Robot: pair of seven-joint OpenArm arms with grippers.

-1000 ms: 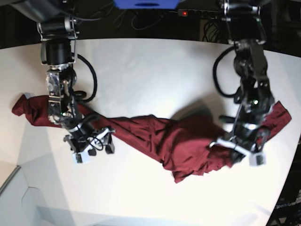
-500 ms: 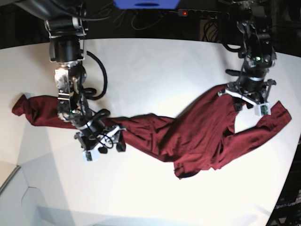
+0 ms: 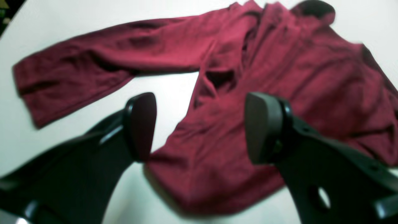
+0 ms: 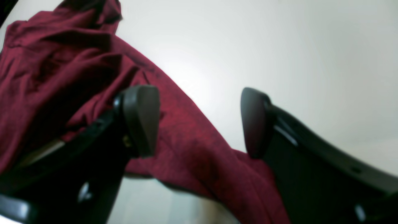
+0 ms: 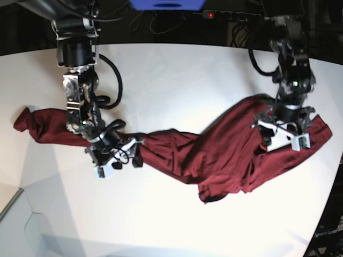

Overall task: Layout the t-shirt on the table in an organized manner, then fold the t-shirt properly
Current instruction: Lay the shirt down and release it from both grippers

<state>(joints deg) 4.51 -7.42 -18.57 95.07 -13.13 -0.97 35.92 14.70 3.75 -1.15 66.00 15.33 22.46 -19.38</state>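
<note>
Shirt (image 5: 214,155) is lying twisted across the table (image 5: 177,75), still bunched. Over its left sleeve the right gripper (image 5: 115,160) is hanging released, risking snagging folds. Over its right shoulder the left gripper (image 5: 281,136) is standing released, cloth possibly slumping. No writing is showing.

Maroon t-shirt (image 5: 214,155) lying crumpled across white table (image 5: 177,80); left gripper (image 5: 281,136) hovering at right, right gripper (image 5: 118,160) at left, both spread.
</note>
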